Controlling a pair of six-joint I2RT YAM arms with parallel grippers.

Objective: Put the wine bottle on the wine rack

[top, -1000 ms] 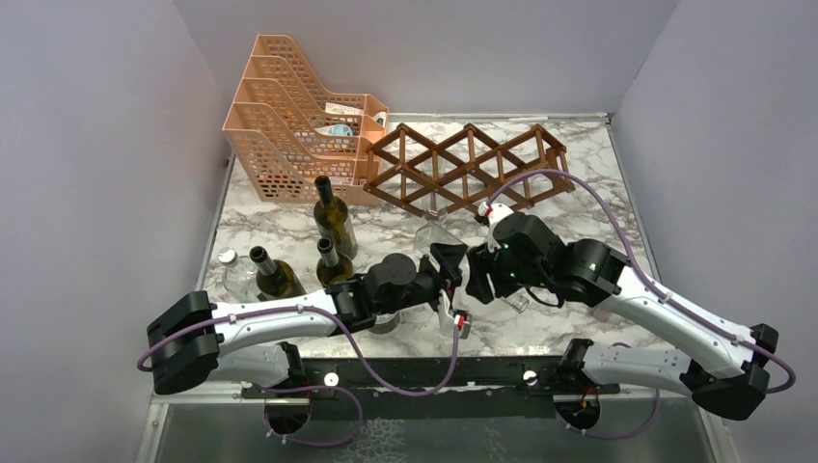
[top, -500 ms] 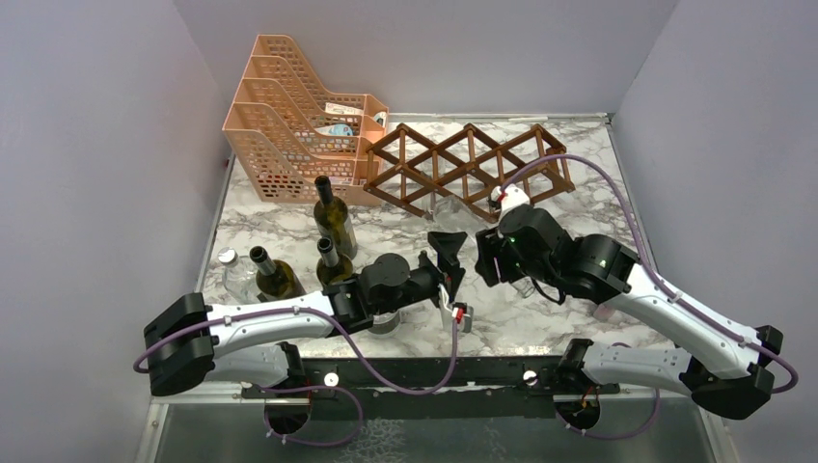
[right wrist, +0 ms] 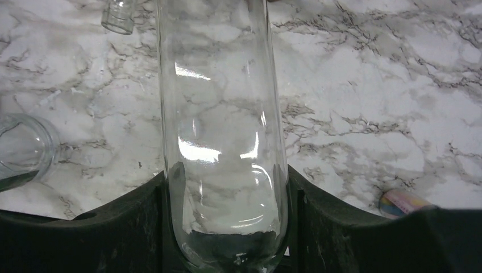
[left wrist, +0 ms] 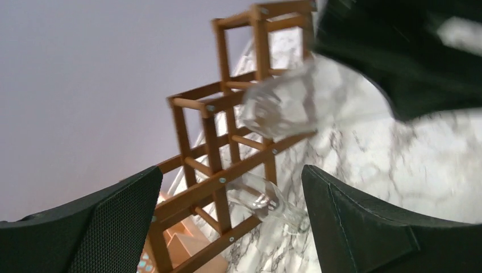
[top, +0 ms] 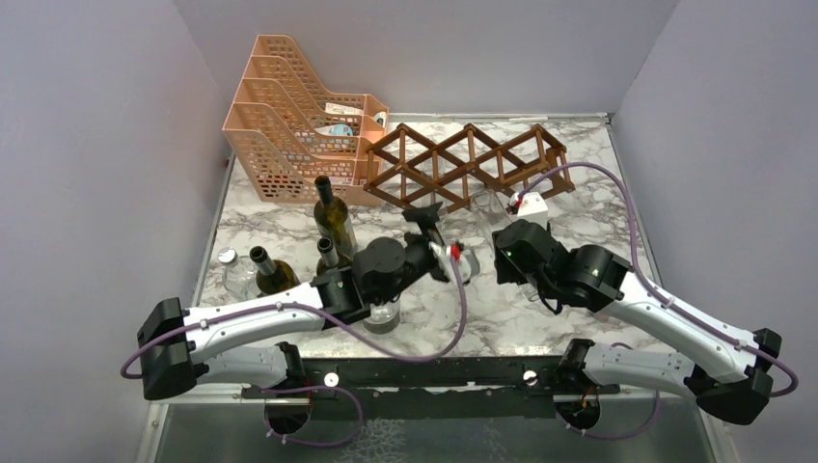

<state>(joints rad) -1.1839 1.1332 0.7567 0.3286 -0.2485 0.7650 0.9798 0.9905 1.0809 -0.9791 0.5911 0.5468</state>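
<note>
Left claw (left wrist: 230,169) released; wine bottle (right wrist: 221,114) inside right claw (right wrist: 224,190).

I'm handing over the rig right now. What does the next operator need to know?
Left hand: open, empty, facing the wine rack.
Right hand: shut on the clear wine bottle, gripping near its neck.
Done: bottle is off the table, its base pointing toward the rack.
Left to do: slide it into a diamond opening, then release.
Dark bottles stand on the table's left.
</note>
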